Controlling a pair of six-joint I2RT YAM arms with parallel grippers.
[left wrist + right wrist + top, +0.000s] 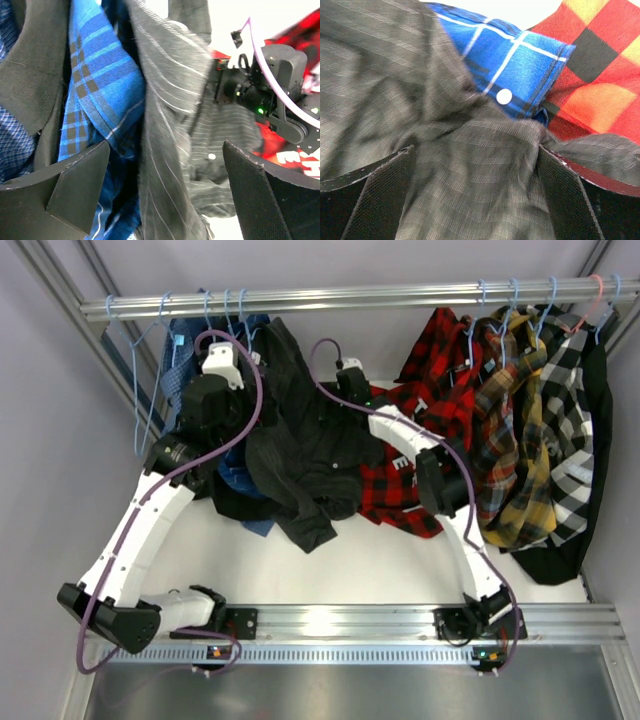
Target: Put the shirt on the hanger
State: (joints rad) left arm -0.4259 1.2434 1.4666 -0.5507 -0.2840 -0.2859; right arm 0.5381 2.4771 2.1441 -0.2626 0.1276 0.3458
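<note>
The dark pinstriped shirt (300, 455) hangs in a bunch from the left part of the rail, its lower end on the table. Light-blue hanger hooks (243, 312) sit on the rail above it; the hanger body is hidden in cloth. My left gripper (232, 352) is raised by the shirt's left shoulder. In the left wrist view it (165, 150) is wide open with a fold of the shirt (165, 125) hanging between the fingers. My right gripper (348, 375) is at the shirt's right side. In the right wrist view it (472, 150) is open with shirt cloth (445, 165) filling the gap.
A blue checked shirt (185, 355) hangs just left of the dark shirt, also in the left wrist view (95, 85). An empty light-blue hanger (148, 380) hangs at the far left. Red plaid (440, 370) and other plaid shirts (540, 410) hang at the right. The metal rail (350, 298) runs across the top.
</note>
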